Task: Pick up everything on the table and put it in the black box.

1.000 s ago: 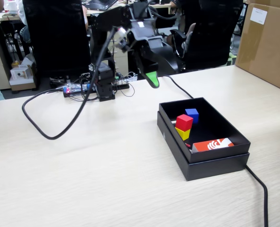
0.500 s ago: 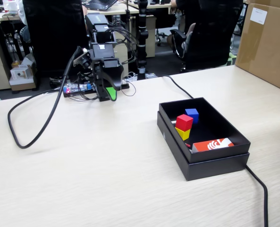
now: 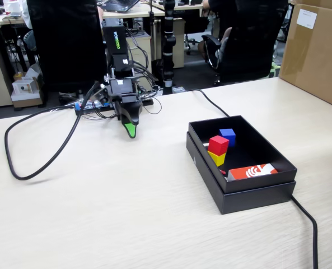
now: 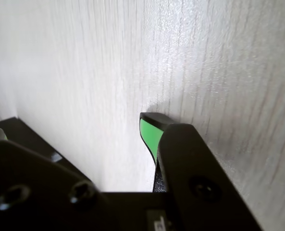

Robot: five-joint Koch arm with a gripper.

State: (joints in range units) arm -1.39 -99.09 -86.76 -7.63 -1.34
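Green-tipped pincer (image 3: pixel 131 131) is pointing down at bare bench (image 3: pixel 126 213), close in front of the arm's base. Jaws are looking pressed together in the wrist view (image 4: pixel 154 130), with nothing between them.

Change over the last second: the arm has been swinging away from above the black box (image 3: pixel 255 199) and folding back and down toward its base, so it is now sitting well apart from the box.

Box contents: red cube (image 3: pixel 218 144) resting on the yellow cube (image 3: pixel 216 158), blue cube (image 3: pixel 228 136) just behind them, orange-and-white packet (image 3: pixel 252 171) leaning in the near corner. Green cube is not showing anywhere - possibly hidden inside the box, can't tell.

No cubes are showing on the bench, so my read is the task is finishing or finished and the arm is parking.
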